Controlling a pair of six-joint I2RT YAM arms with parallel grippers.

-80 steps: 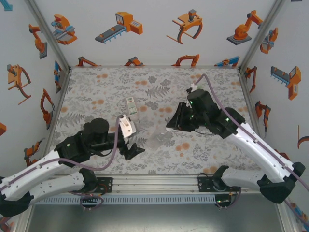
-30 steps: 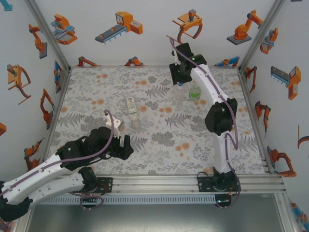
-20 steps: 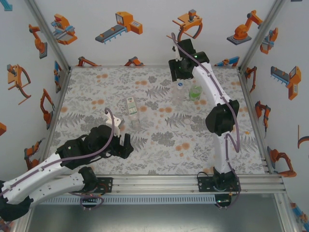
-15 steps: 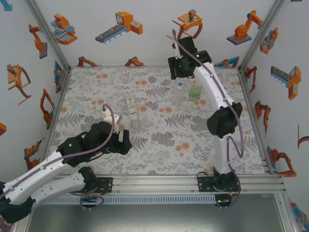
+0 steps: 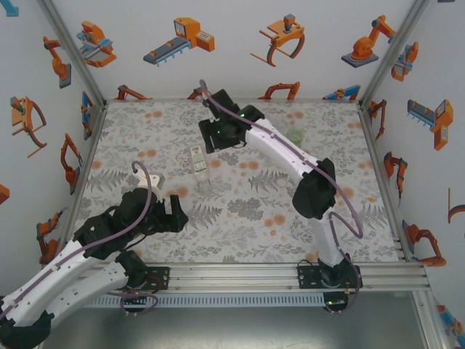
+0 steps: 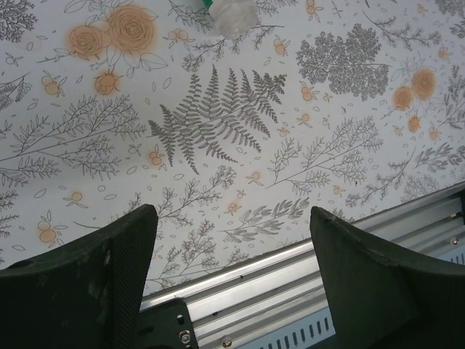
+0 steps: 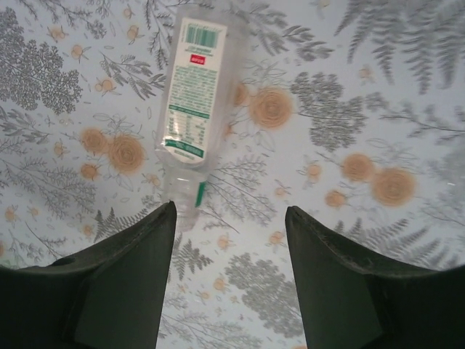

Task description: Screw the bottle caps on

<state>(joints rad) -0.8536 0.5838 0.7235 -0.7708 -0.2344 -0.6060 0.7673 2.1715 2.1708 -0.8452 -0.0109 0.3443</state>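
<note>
The left arm [image 5: 80, 251] lies low over the near-left part of the worktop [image 5: 349, 218], its left hand [image 5: 176, 211] pointing right, close to the near edge, jaws spread wide and empty. The right arm [image 5: 280, 145] rises from its base, bends at the elbow and stretches toward the far edge, left of centre. Its right hand [image 5: 213, 139] faces down, jaws parted and empty.

Bottle with white-and-green label [image 7: 193, 94]: clear plastic, lying on its side on the table [image 7: 327, 87], label facing up. The barcode sits at the base end, and a green stripe runs below the label toward the narrow clear neck. Whether the neck carries a cap cannot be told. Green-labelled bottle [image 5: 294, 135]: near the table's far right, well apart.
</note>
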